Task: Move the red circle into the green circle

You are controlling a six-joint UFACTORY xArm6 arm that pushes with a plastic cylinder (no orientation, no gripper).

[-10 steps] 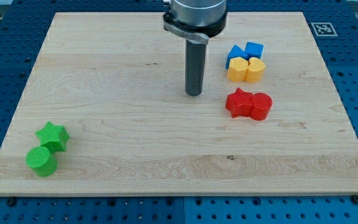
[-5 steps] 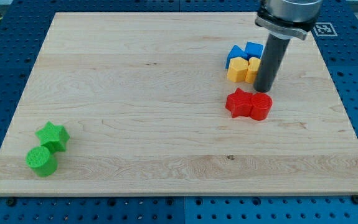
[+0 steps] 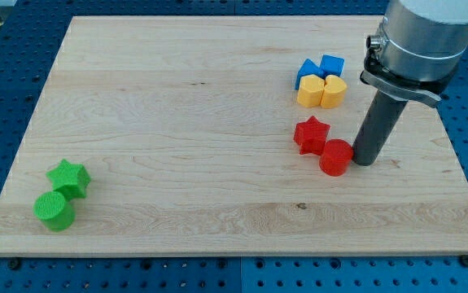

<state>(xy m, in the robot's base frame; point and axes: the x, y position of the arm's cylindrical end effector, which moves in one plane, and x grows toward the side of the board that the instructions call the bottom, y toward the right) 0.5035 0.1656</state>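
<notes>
The red circle (image 3: 335, 157) lies at the board's right, just below and right of the red star (image 3: 311, 133), touching it. My tip (image 3: 364, 161) rests on the board right against the red circle's right side. The green circle (image 3: 54, 211) sits at the view's bottom left, with the green star (image 3: 69, 177) touching it from above.
Two blue blocks (image 3: 320, 69) and two yellow blocks (image 3: 321, 91) cluster above the red star. The wooden board (image 3: 177, 122) ends at a blue perforated table on all sides. The arm's grey body (image 3: 423, 37) hangs over the board's right edge.
My tip moved from the board's middle to the right, passed behind the red blocks and came round to the red circle's right. The red circle shifted down and left.
</notes>
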